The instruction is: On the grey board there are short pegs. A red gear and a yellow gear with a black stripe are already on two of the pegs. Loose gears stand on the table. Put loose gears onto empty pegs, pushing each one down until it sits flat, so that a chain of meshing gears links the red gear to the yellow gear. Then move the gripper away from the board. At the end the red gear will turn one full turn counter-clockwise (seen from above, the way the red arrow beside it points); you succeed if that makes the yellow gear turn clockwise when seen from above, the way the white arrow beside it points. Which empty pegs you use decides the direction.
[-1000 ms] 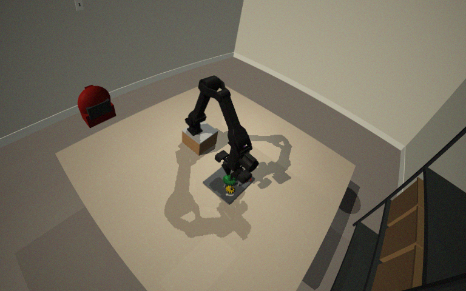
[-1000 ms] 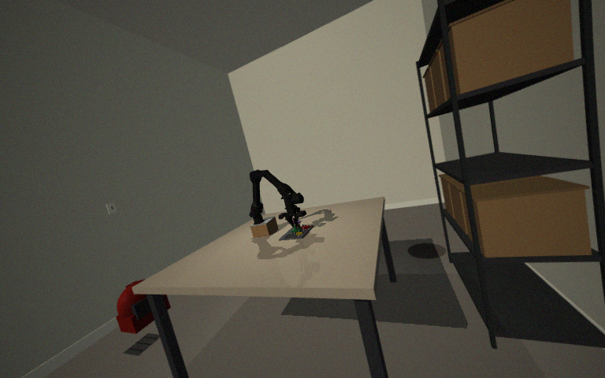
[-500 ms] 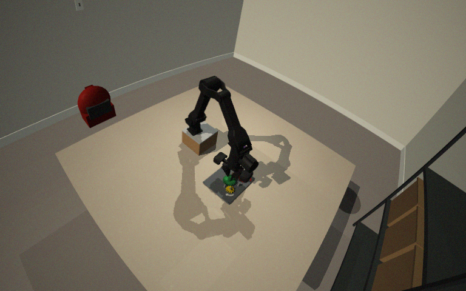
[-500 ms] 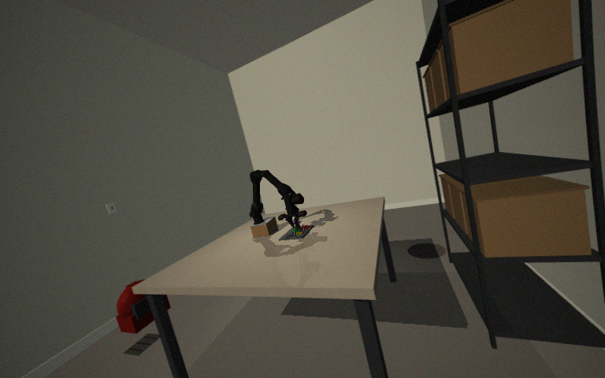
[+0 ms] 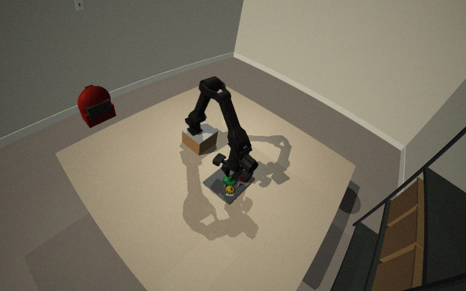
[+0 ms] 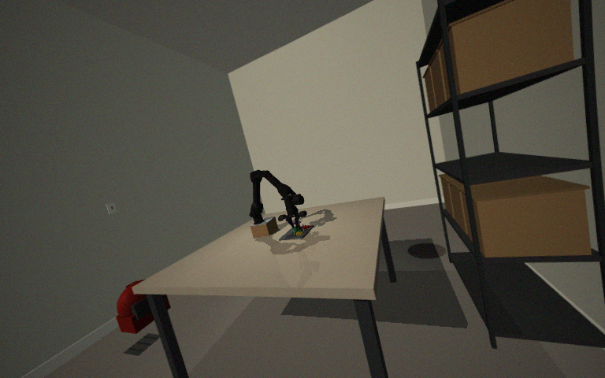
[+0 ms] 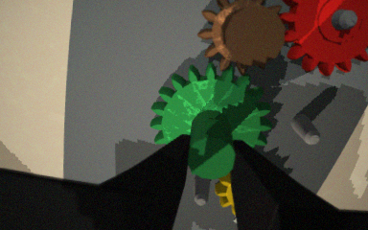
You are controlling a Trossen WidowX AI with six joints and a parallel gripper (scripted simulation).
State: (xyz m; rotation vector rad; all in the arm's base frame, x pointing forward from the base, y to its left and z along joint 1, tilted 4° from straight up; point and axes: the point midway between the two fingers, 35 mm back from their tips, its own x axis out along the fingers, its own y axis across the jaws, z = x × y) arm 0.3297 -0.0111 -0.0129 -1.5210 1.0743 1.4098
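Top view, from left to right: a grey wall (image 5: pixel 147 30) (image 6: pixel 66 133) with a small socket (image 5: pixel 79 4) (image 6: pixel 110 208), its foot edged by a pale skirting. Near it is a rounded red thing (image 5: pixel 94 102) (image 6: pixel 127 307) with a dark panel, beyond the table's edge. The table (image 5: pixel 137 164) (image 6: pixel 250 267) is pale tan and smooth, on dark legs in the exterior view, and stands on a dull grey-brown floor (image 5: pixel 37 205) (image 6: pixel 231 329). Broad shadows of the arm (image 5: pixel 230 116) (image 6: pixel 256 191) spread over its top. The arm rises from a wood-sided block (image 5: pixel 190 143) (image 6: pixel 263 228) and bends down to the grey board (image 5: pixel 213 183) (image 6: pixel 290 236) (image 7: pixel 96 86).

Over the board, the gripper (image 5: pixel 230 174) (image 6: pixel 296 226) (image 7: pixel 210 146) is clenched on the green gear's upright knob. The green gear (image 5: pixel 227 180) (image 6: pixel 294 231) (image 7: pixel 182 107) is above the board; whether it sits flat cannot be told. In the wrist view, a peg (image 7: pixel 200 192) shows beside the yellow gear (image 5: pixel 229 189) (image 6: pixel 298 233) (image 7: pixel 224 192), partly hidden by a finger. The brown gear (image 7: pixel 254 34) lies just beside the red gear (image 6: pixel 306 227) (image 7: pixel 316 29), and a bare peg (image 7: pixel 306 129) stands right of the green one.

A pale wall (image 5: pixel 343 68) (image 6: pixel 321 111) closes the back. At far right, a dark rack (image 5: pixel 425 219) (image 6: pixel 459 133) carries brown boxes (image 5: pixel 398 233) (image 6: pixel 530 223).
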